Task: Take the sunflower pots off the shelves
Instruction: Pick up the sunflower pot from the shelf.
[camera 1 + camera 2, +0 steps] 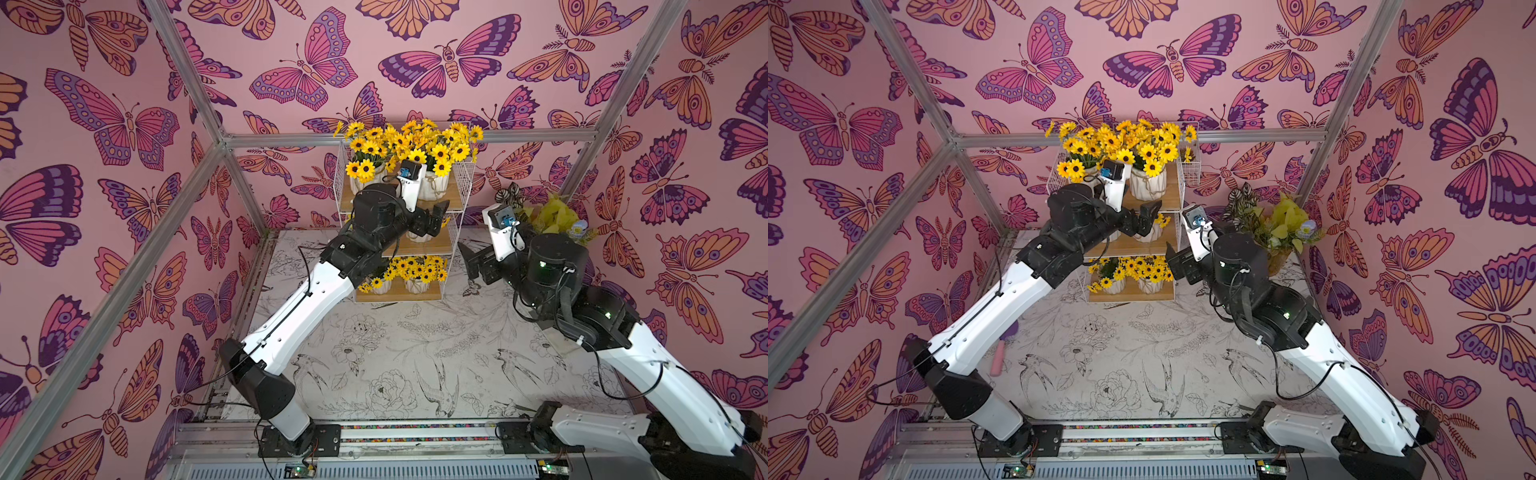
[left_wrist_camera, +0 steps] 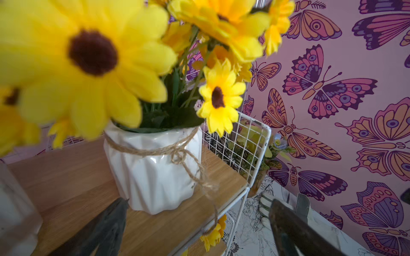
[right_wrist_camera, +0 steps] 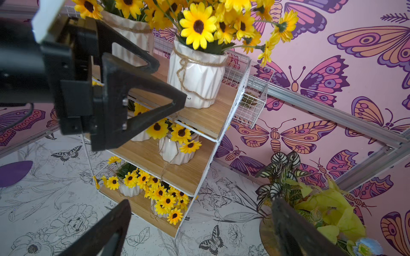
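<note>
**Counter** point(image 1: 395, 361): white top with a black-line flower and bird print. It carries everything listed below.

**Shelves** point(image 1: 1133, 249): white wire-grid rack with three light wood tiers, standing upright on the counter. This is the reference item for all placements.

**Vase** point(image 1: 1277, 262): amber glass holding green, yellow and striped leaves. It stands on the counter to the right of the shelves, apart from them.

**Pots** point(image 3: 195, 77): six, white, ribbed, each with a twine band and yellow dark-centred sunflowers.
- All six are on the shelves, two per tier, upright.
- The top pair shows in both top views.
- The middle pair is partly hidden behind the left arm in both top views.
- The bottom pair sits under its own blooms.

**Left claw** point(image 1: 438, 218): jaws spread wide, holding nothing.
- It is at the front edge of the shelves' top tier, facing the right-hand pot there.
- One fingertip point(image 2: 119, 206) is just beside that pot's base; whether it touches cannot be told.

**Right claw** point(image 1: 471, 264): jaws spread wide, holding nothing. It is near the right side of the shelves at about top-tier height, apart from the wire.

**Basket** point(image 3: 253, 104): small, white wire, hung on the right side of the shelves by the top tier. There is something green inside, but what it is cannot be made out.
</note>
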Available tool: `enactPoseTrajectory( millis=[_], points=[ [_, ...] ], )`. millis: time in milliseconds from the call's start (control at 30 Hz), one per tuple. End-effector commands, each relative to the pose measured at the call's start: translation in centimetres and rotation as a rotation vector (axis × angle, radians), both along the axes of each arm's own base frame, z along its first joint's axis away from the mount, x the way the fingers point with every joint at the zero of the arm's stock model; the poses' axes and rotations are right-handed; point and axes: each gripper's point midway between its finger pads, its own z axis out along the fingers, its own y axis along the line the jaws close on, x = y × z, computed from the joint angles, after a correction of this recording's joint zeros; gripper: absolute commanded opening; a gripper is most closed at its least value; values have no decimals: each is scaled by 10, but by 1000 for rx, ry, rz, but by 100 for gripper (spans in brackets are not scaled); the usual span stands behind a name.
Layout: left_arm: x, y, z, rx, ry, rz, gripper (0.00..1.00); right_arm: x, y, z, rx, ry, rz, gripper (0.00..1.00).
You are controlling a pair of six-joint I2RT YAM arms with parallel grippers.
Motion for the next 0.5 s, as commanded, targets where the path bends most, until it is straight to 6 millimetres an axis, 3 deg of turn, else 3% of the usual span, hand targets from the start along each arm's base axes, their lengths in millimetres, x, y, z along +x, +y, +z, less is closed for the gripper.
enactPoseTrajectory(
  millis=[0, 467],
  points=[
    [10, -7, 7, -19, -33, 20, 99, -8, -4, 9, 23, -3, 8, 99],
    [46, -13, 7, -51, -98, 126, 99, -10, -9, 3, 37, 16, -9, 99]
  ],
)
